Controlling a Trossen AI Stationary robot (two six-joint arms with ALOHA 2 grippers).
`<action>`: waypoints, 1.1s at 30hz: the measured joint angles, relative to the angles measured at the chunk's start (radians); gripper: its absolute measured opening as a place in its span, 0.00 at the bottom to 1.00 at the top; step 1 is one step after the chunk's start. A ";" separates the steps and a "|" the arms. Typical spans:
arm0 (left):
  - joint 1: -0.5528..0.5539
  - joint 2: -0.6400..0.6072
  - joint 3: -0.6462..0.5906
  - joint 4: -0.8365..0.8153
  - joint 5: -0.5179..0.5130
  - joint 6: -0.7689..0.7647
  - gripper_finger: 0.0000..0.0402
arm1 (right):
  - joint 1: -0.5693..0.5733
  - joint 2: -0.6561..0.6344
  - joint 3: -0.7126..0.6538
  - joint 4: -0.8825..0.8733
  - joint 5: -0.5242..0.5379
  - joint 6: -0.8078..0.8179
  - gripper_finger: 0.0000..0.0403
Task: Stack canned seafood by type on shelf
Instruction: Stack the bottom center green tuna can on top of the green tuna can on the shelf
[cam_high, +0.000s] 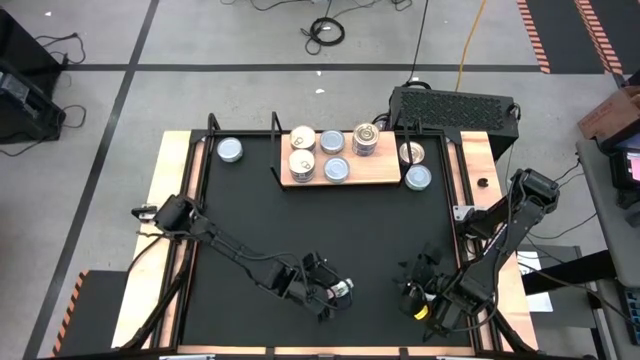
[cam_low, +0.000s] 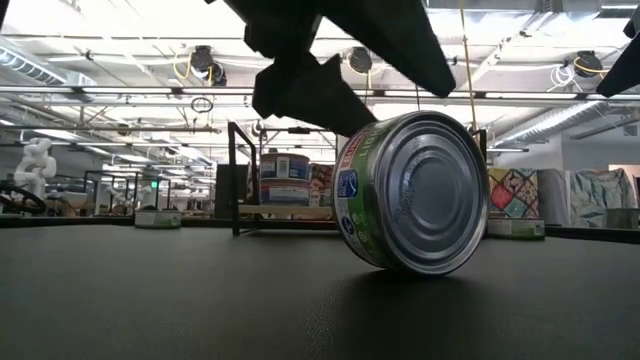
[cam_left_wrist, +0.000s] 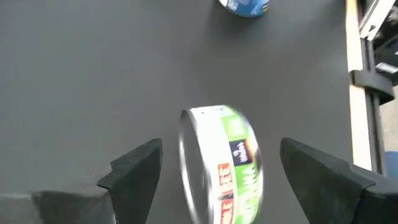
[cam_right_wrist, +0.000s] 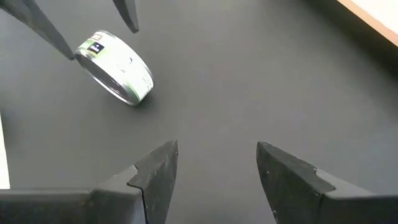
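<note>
A green-labelled tin (cam_low: 415, 190) stands on its rim on the black tabletop near the front edge, its flat silver face toward the low camera. My left gripper (cam_left_wrist: 219, 148) is open above it, with one finger on each side and a gap at both, touching nothing; it also shows as the left gripper (cam_high: 330, 295) from above. My right gripper (cam_right_wrist: 217, 149) is open over bare table to the tin's right. The shelf (cam_high: 385, 180) lies at the far middle and carries several tins (cam_high: 303, 137). Three more tins (cam_high: 232, 150) (cam_high: 411, 153) (cam_high: 418, 178) stand on the table beside it.
A black ribbed box (cam_high: 455, 105) stands behind the table's far right corner. Black posts (cam_low: 238, 175) rise at the shelf's ends. A wooden border (cam_high: 165, 230) frames the black top. The wide middle of the table between the shelf and the arms is bare.
</note>
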 joint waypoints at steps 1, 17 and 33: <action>-0.001 0.008 0.002 0.008 0.000 0.000 0.81 | 0.000 0.000 0.000 0.000 -0.001 0.000 0.53; 0.002 0.067 0.000 -0.017 0.014 0.020 0.77 | 0.000 0.000 0.000 0.002 -0.001 -0.005 0.53; 0.026 0.061 0.000 -0.036 0.012 0.168 0.35 | 0.000 0.000 0.000 0.002 0.000 -0.009 0.53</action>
